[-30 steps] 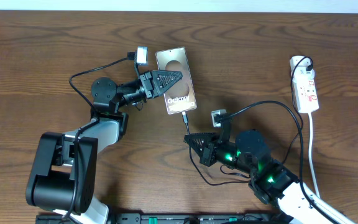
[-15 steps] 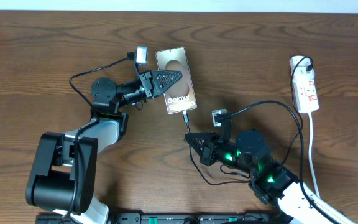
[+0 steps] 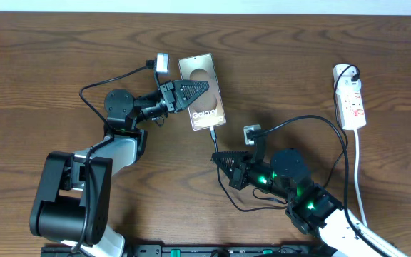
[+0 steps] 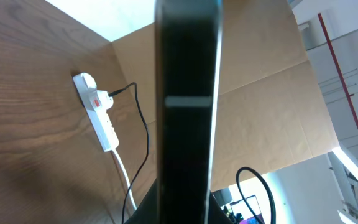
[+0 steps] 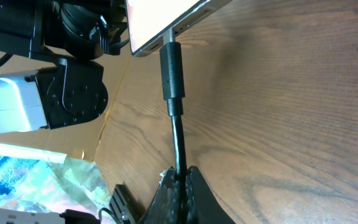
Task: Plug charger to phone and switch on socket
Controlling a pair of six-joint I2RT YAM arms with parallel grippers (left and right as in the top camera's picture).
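Nothing is moved since earlier. Glossy bronze phone [image 3: 209, 111] is held above wooden table [image 3: 48, 57] by left gripper [image 3: 198, 88]; thin black charger cable [image 5: 171, 62], apparently seated, is pinched by right gripper [image 5: 179, 177]. White power-strip socket [image 3: 351, 103] is to be switched on next.

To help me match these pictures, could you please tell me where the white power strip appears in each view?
Overhead: the power strip lies near the right edge, in the upper half.
Left wrist: it sits left of centre.
Right wrist: not in it.
Shared landmark: the phone, visible in all three.
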